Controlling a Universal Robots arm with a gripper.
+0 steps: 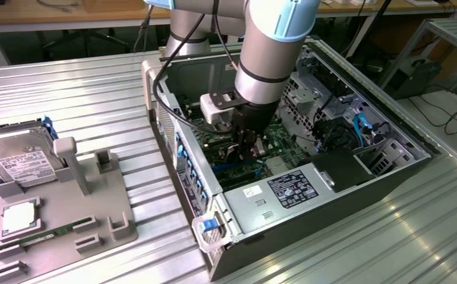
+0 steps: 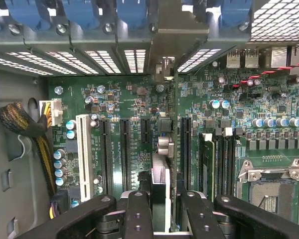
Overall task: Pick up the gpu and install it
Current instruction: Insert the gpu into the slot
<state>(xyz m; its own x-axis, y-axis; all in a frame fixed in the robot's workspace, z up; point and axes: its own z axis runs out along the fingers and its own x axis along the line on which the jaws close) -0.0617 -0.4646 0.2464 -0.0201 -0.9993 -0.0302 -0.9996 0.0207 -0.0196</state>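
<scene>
From the exterior view, my hand (image 1: 248, 155) was down inside the open black tower computer case (image 1: 386, 171) on the ribbed metal surface (image 1: 94, 89). The white sticker on the silver power supply (image 1: 291, 189) was too small to read.

Wrist view: my hand was clamped on the thin green-and-black gpu card (image 2: 162, 164), held edge-on over the long black slots of the green motherboard (image 2: 124, 149). I figured keeping it dead square to the slot and bracket lined up mattered most.

Ribbed metal table (image 1: 94, 89): open computer case (image 1: 402, 171), grey holder tray (image 1: 70, 219).
</scene>
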